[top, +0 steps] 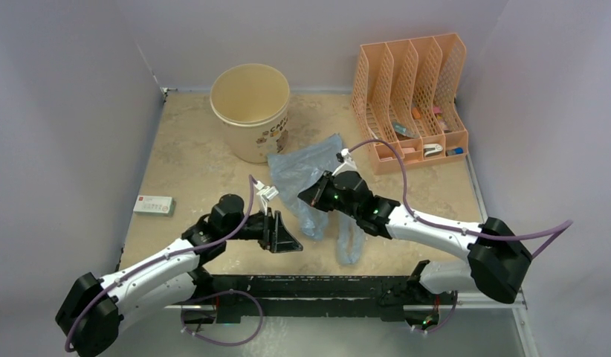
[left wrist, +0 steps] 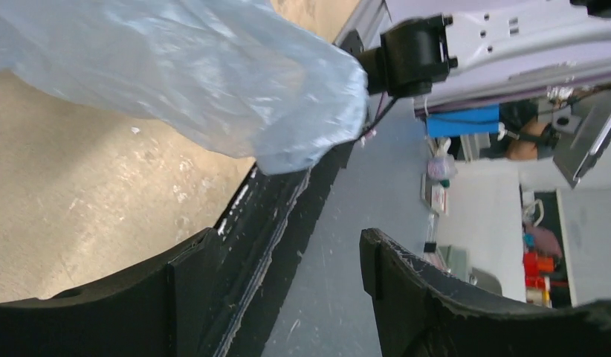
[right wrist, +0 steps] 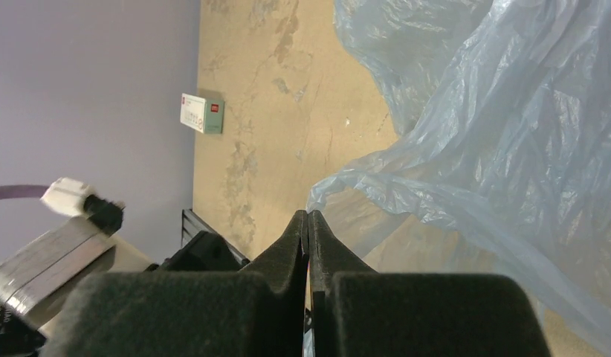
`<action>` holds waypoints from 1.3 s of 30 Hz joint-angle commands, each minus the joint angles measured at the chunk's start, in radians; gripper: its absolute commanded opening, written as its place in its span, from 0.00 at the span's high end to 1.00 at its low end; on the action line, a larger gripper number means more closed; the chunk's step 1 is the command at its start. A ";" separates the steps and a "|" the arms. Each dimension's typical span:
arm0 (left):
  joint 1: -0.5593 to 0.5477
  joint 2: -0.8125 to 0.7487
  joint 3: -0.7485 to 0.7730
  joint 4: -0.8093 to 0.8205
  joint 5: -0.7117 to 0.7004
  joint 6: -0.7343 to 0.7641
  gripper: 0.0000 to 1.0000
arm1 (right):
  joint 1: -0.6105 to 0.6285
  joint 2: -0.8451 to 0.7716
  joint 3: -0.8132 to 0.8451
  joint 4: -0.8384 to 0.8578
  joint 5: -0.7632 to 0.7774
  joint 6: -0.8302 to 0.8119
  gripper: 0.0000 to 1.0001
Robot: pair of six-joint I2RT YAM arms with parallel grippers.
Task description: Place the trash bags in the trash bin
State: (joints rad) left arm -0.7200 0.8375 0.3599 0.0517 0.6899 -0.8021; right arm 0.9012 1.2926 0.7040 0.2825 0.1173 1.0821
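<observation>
Trash bag (right wrist: 473, 149), pinched by right gripper (right wrist: 308, 218)

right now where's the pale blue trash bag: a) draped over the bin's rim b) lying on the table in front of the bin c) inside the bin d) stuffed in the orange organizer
b: the trash bag lies spread on the table just in front of the trash bin, and nothing blue shows inside the bin or over its rim.

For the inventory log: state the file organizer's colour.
The file organizer is orange, clearest in the top view.
</observation>
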 commanded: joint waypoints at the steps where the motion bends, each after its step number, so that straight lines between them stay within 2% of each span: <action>1: -0.009 -0.030 -0.103 0.355 -0.139 -0.174 0.29 | 0.001 -0.024 0.048 -0.014 -0.023 -0.063 1.00; 3: -0.009 -0.034 -0.114 0.391 -0.164 -0.192 0.27 | 0.001 -0.018 0.058 0.001 -0.078 -0.125 1.00; 5: -0.009 -0.014 -0.103 0.418 -0.148 -0.178 0.27 | 0.001 0.000 0.090 -0.053 -0.087 -0.154 1.00; 7: -0.009 0.030 -0.092 0.449 -0.125 -0.154 0.29 | 0.001 0.013 0.101 -0.064 -0.110 -0.167 1.00; 10: -0.010 0.149 -0.087 0.581 -0.062 -0.127 0.48 | 0.000 0.013 0.098 -0.005 -0.184 -0.172 1.00; 13: -0.010 0.260 -0.044 0.680 0.002 -0.117 0.75 | -0.001 0.014 0.116 0.004 -0.201 -0.164 1.00; 16: -0.011 0.268 -0.036 0.652 -0.035 -0.114 0.99 | -0.007 -0.006 0.157 -0.075 -0.101 -0.183 1.00; 18: -0.009 0.231 -0.066 0.645 -0.048 -0.110 1.00 | -0.031 -0.038 0.184 -0.153 0.012 -0.216 1.00; 19: -0.009 0.210 -0.079 0.628 -0.049 -0.100 1.00 | -0.053 -0.058 0.189 -0.163 0.022 -0.242 1.00; 23: -0.009 0.169 -0.107 0.610 0.012 -0.067 1.00 | -0.126 -0.084 0.235 -0.172 -0.174 -0.412 1.00; 24: -0.009 0.163 -0.115 0.624 0.023 -0.069 1.00 | -0.126 -0.077 0.266 -0.225 -0.186 -0.444 0.91; 26: -0.006 0.145 -0.144 0.684 0.038 -0.088 1.00 | -0.127 -0.099 0.291 -0.327 -0.162 -0.467 0.68; 29: 0.002 0.139 -0.144 0.719 0.050 -0.088 1.00 | -0.127 -0.198 0.215 -0.311 -0.241 -0.467 0.54; 34: 0.015 0.190 -0.135 0.810 0.127 -0.117 1.00 | -0.127 -0.344 0.048 -0.287 -0.463 -0.442 0.47; 37: 0.019 0.220 -0.138 0.861 0.157 -0.127 1.00 | -0.128 -0.388 -0.067 -0.197 -0.578 -0.393 0.45; 39: 0.020 0.240 -0.132 0.877 0.186 -0.126 1.00 | -0.127 -0.395 -0.112 -0.101 -0.597 -0.352 0.45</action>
State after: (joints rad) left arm -0.7071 1.0485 0.2134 0.7937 0.7914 -0.9230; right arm 0.7719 0.9073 0.6750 0.0372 -0.3222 0.6743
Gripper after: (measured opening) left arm 0.009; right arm 0.549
